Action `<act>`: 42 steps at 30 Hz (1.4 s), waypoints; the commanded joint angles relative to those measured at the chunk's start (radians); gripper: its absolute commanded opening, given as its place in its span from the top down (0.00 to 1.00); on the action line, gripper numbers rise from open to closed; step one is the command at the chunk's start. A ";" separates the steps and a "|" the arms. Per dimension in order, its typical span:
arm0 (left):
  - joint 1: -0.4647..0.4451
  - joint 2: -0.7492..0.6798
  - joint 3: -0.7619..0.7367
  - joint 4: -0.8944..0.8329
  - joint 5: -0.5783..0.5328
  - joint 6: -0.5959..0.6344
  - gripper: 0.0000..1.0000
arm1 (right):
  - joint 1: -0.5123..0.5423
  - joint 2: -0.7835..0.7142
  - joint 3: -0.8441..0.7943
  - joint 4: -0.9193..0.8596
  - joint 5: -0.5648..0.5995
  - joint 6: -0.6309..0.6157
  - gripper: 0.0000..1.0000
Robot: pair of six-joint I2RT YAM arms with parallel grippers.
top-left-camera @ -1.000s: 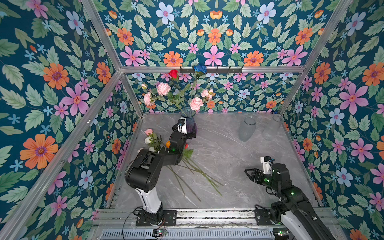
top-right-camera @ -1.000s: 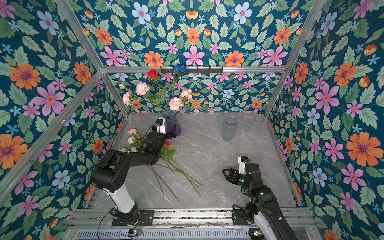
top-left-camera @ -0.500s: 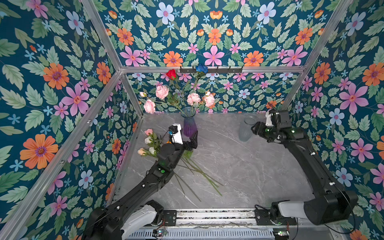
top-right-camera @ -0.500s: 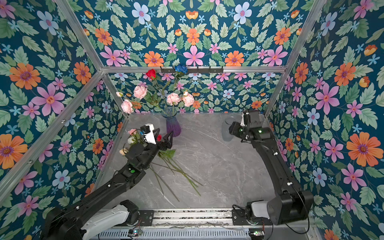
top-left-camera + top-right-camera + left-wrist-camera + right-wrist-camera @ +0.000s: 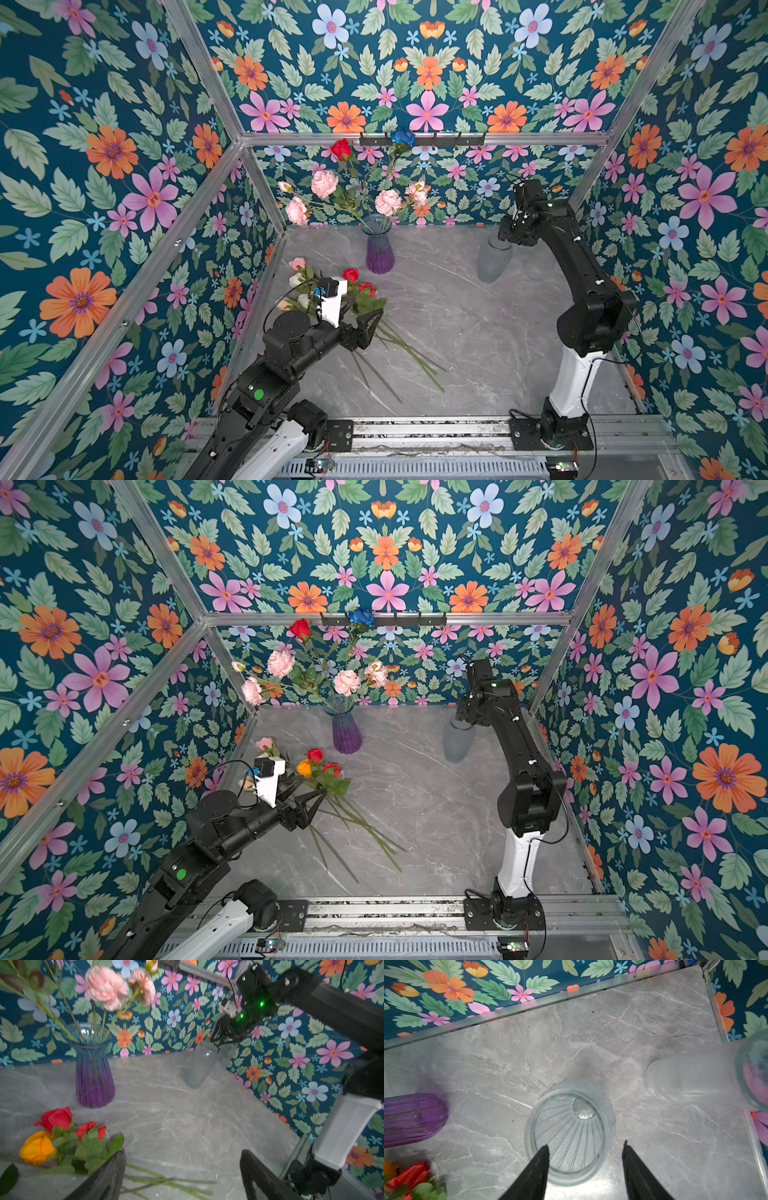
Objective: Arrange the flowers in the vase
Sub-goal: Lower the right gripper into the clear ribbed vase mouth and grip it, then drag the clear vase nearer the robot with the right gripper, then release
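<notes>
Since the last frame my left gripper [image 5: 312, 786] has pulled back from the purple vase [image 5: 379, 255] and hangs, jaws apart and empty, over the loose flowers [image 5: 328, 779] near the left edge of the surface [image 5: 478, 332]. My right gripper [image 5: 584, 1145], jaws apart, seems to have 1 finger over the mouth of the pale vase [image 5: 571, 1126], 1 outside.

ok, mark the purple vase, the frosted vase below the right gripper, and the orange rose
purple vase [image 5: 379, 257]: in a top view, ribbed lower body.
frosted vase [image 5: 571, 1126]: right wrist view, inner wall seen through its mouth.
orange rose [image 5: 38, 1147]: left wrist view, middle of the bloom.
</notes>
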 commanded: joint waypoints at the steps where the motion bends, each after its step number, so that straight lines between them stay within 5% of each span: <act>1: 0.000 -0.059 -0.033 -0.069 0.014 -0.001 0.12 | 0.001 0.055 0.050 -0.076 0.011 -0.028 0.44; 9: 0.002 -0.171 -0.069 -0.053 -0.087 0.000 0.15 | 0.001 0.101 0.059 -0.089 0.036 -0.016 0.67; 14: 0.002 -0.174 -0.069 -0.052 -0.099 0.004 0.15 | 0.002 -0.004 -0.096 -0.034 0.023 -0.018 1.00; 19: 0.003 -0.164 -0.066 -0.059 -0.114 0.003 0.15 | 0.058 -0.179 -0.298 0.018 0.024 -0.043 1.00; 25: 0.006 -0.167 -0.067 -0.062 -0.134 0.001 0.15 | 0.271 -0.332 -0.418 -0.055 0.050 -0.076 1.00; 32: 0.015 -0.155 -0.067 -0.062 -0.130 0.001 0.17 | 0.505 -0.372 -0.489 -0.173 0.114 -0.082 1.00; 39: 0.022 -0.145 -0.067 -0.062 -0.128 -0.002 0.17 | 0.547 -0.366 -0.535 -0.154 0.123 -0.068 1.00; 42: 0.023 -0.142 -0.067 -0.063 -0.131 -0.003 0.17 | 0.548 -0.364 -0.530 -0.143 0.123 -0.072 0.79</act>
